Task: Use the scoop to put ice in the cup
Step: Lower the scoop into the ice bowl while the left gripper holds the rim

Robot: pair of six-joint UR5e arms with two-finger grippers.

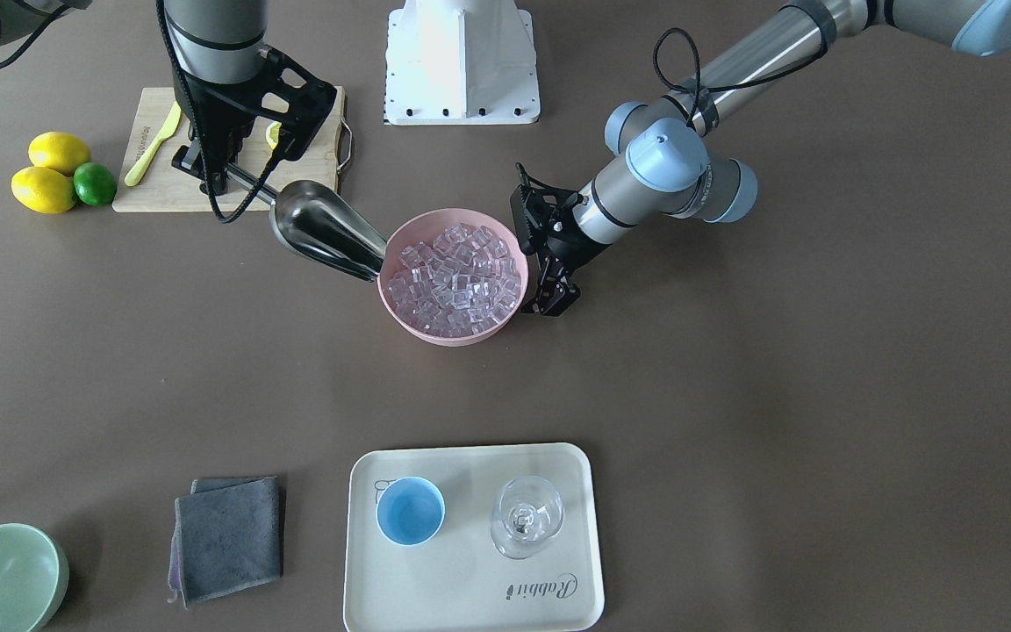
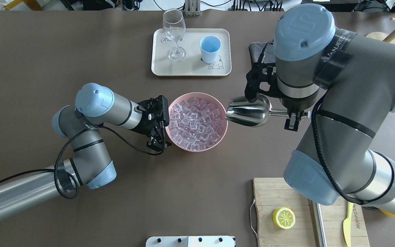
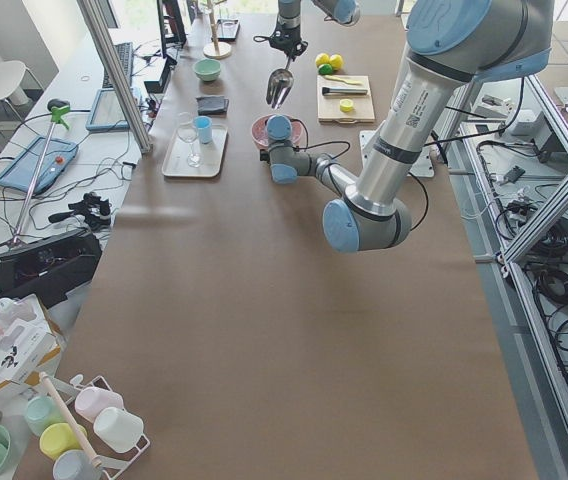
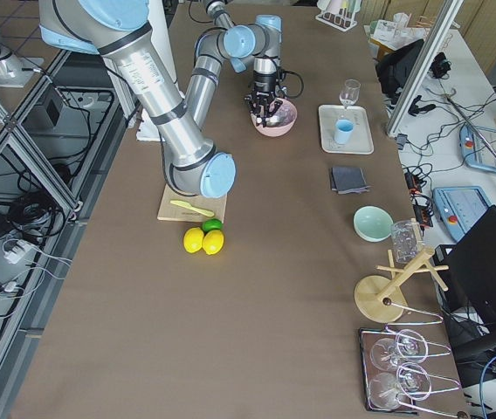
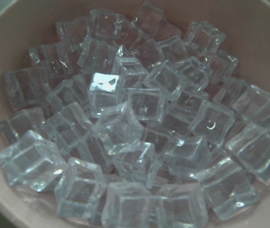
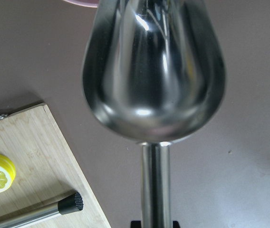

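My right gripper is shut on the rod handle of the steel scoop. The scoop's trough is empty in the right wrist view. Its mouth hangs just above the right-hand rim of the pink bowl, which is full of ice cubes. The left wrist view shows the ice close up. My left gripper sits low against the bowl's opposite outer wall, and its fingers look parted. The light-blue cup stands empty on the cream tray beyond the bowl.
A clear stemmed glass stands beside the cup on the tray. A wooden board holds a lemon half, a yellow knife and a steel cylinder. Lemons and a lime, a grey cloth and a green bowl lie further off.
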